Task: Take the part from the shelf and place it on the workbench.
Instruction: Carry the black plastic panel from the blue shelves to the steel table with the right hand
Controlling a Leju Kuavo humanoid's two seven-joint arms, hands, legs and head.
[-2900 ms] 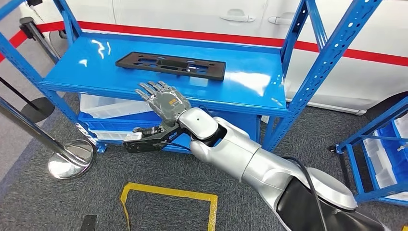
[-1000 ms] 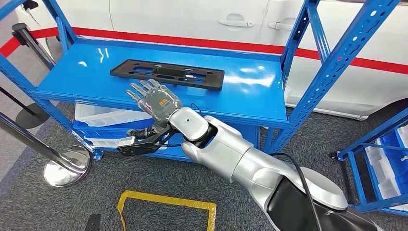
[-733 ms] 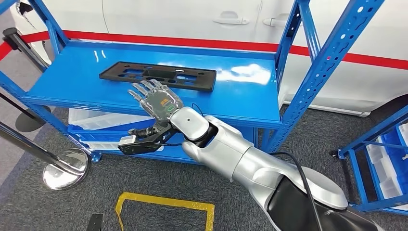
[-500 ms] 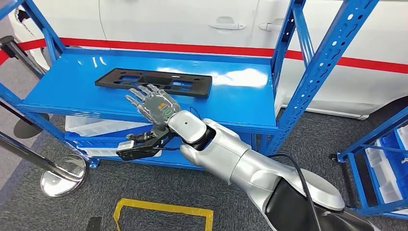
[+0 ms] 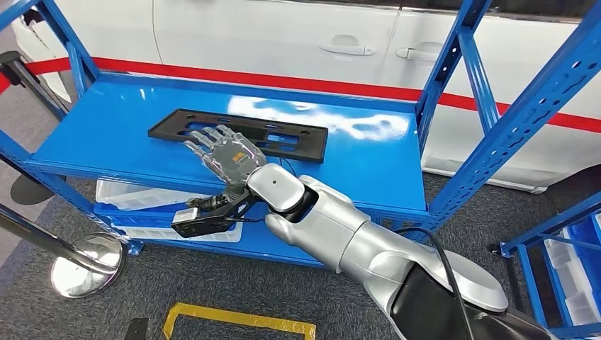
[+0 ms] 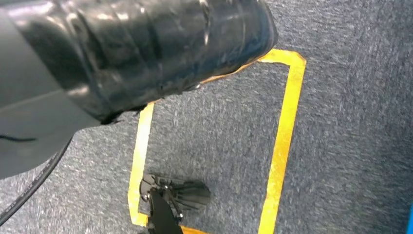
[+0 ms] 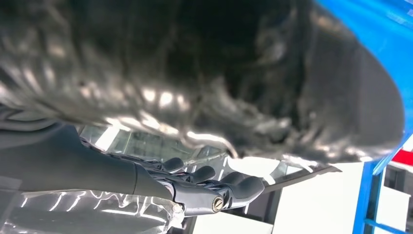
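Right hand (image 5: 225, 154) extended flat over blue shelf (image 5: 368, 159), fingers apart, holding nothing, fingertips above near edge of black part (image 5: 283, 136).

Glossy blue painted metal shelf (image 5: 368, 152), mirroring pale glare. Matt black plastic-looking part (image 5: 283, 136) with cut-out slots; smooth silver right hand (image 5: 225, 153). Rough grey carpet floor (image 5: 106, 304), polished chrome stanchion base (image 5: 85, 255).
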